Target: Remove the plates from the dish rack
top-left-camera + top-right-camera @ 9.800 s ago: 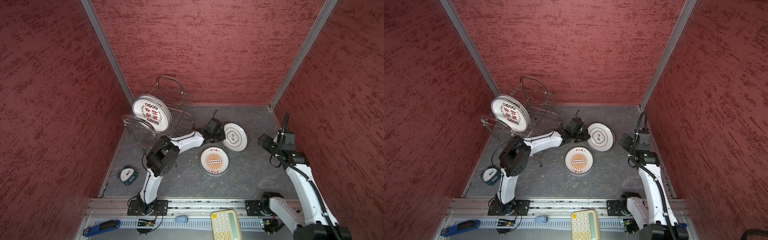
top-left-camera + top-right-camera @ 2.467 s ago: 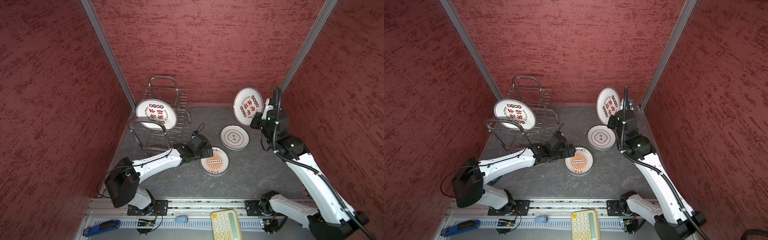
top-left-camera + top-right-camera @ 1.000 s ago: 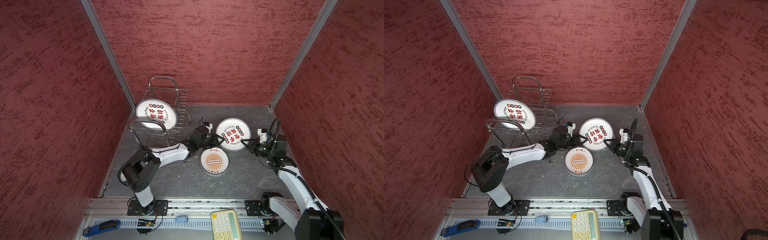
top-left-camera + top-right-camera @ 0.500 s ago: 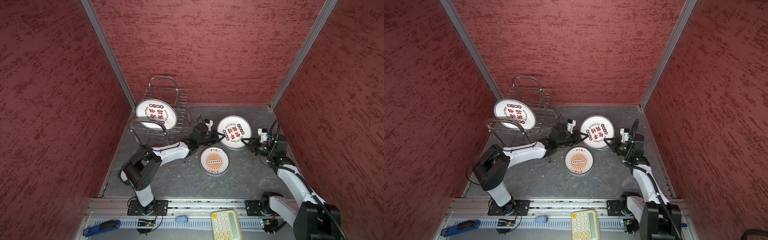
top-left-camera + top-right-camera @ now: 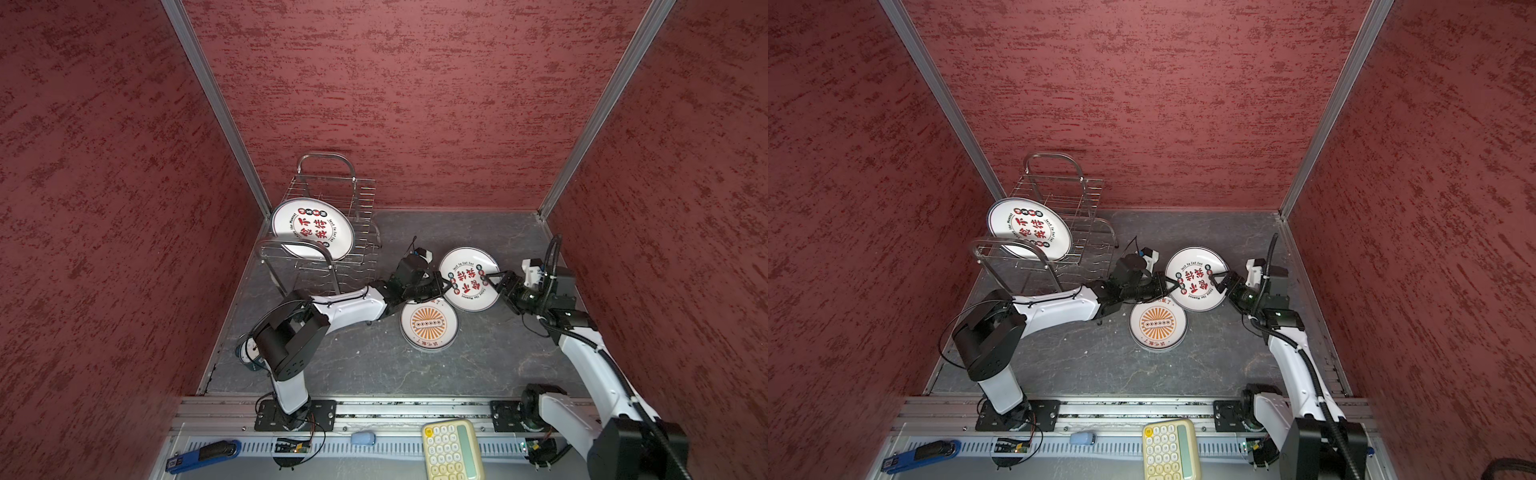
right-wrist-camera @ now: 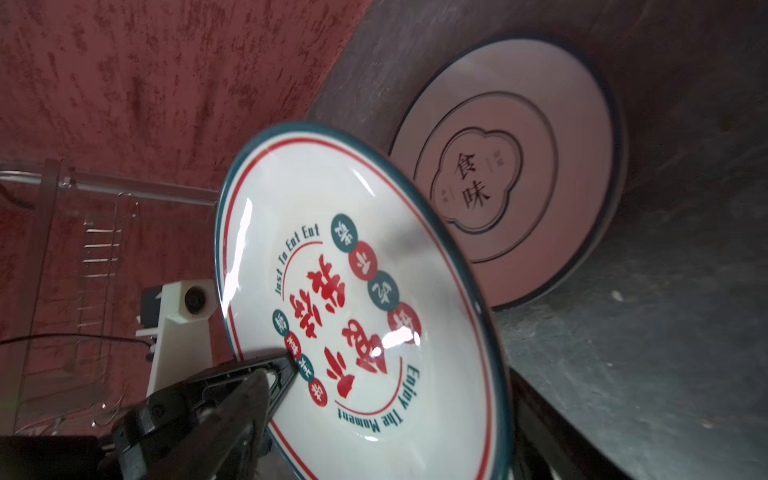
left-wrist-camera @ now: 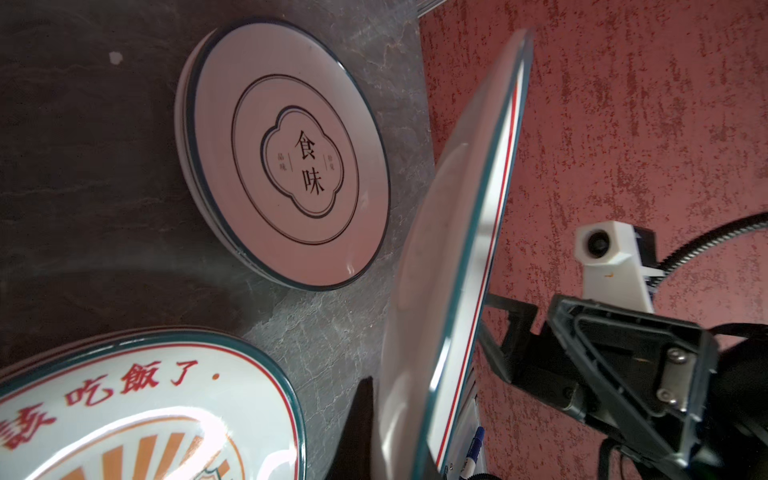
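A white plate with red characters (image 5: 469, 279) (image 5: 1196, 279) hangs tilted between both grippers, above a teal-rimmed plate (image 7: 286, 153) (image 6: 507, 174) lying on the floor. My left gripper (image 5: 444, 284) (image 5: 1173, 284) is shut on its left rim (image 6: 361, 307). My right gripper (image 5: 492, 280) (image 5: 1219, 280) is open, its jaws wide apart on either side of the right rim (image 7: 449, 270). An orange sunburst plate (image 5: 429, 324) (image 7: 145, 415) lies flat just in front. Another red-character plate (image 5: 312, 228) stands in the dish rack (image 5: 332, 195) (image 5: 1054, 187) at the back left.
A small teal clock (image 5: 248, 351) lies half hidden behind the left arm's elbow. Red walls close in the grey floor (image 5: 374, 365) on three sides. A yellow calculator (image 5: 451, 451) and a blue stapler (image 5: 203, 455) sit on the front rail.
The right arm brought the plate down from the back wall to the left gripper. In the last second the left gripper shut on the rim and the right gripper's jaws opened.
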Controlling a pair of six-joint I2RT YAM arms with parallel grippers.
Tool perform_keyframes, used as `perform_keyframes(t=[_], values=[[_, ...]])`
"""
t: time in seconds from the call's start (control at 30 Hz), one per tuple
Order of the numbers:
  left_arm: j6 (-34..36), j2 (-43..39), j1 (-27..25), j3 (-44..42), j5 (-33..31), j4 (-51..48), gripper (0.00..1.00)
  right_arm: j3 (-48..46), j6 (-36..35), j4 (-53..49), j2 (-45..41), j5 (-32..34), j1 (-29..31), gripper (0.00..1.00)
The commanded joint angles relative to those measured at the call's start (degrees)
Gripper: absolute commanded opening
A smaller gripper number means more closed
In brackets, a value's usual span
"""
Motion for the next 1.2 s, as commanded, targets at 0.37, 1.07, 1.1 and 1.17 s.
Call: perform_keyframes(t=[0.37, 1.07, 1.1, 1.17], values=[[0.0, 6.7, -0.5, 12.5, -8.4, -9.0, 0.0, 4.9, -9.6, -17.5, -7.3, 31.4, -0.5, 0.99], [-3.5, 22.4, 2.7, 33.7, -5.8, -27.0, 0.02, 5.3, -12.8, -17.3, -10.0, 28.0, -0.5, 0.99], [-3.5, 22.7, 2.6, 34.1, -5.8, -27.5, 0.04, 5.2, -12.9, -17.4, -10.0, 27.8, -0.5, 0.99], [-3.7, 23.2, 2.6, 34.9, -5.9, -28.8, 0.13, 5.2, -13.0, -17.3, -10.0, 27.5, -0.5, 0.99]])
